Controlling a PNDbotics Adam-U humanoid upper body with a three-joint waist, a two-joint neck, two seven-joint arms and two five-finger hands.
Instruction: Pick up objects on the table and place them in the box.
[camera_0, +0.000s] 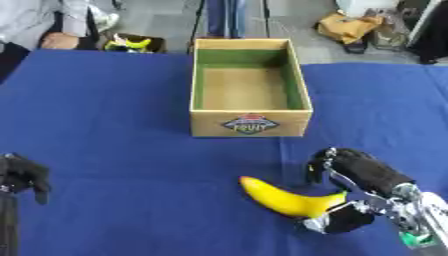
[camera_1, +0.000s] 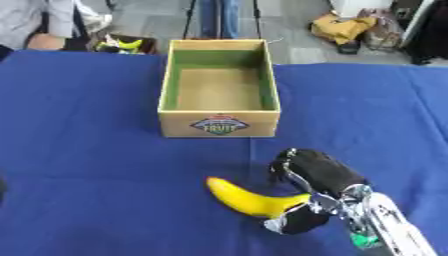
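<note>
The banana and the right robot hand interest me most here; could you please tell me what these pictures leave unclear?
- Banana: its stem end shows between the right robot hand's thumb and fingers in both eye views, but how the fingers meet it is hidden.
- Left robot hand: cut by the left edge of the left eye view; only a sliver shows in the right eye view.
- Box: its front label is too blurred to read fully.
- Right forearm: cut off by the lower right corner.
</note>
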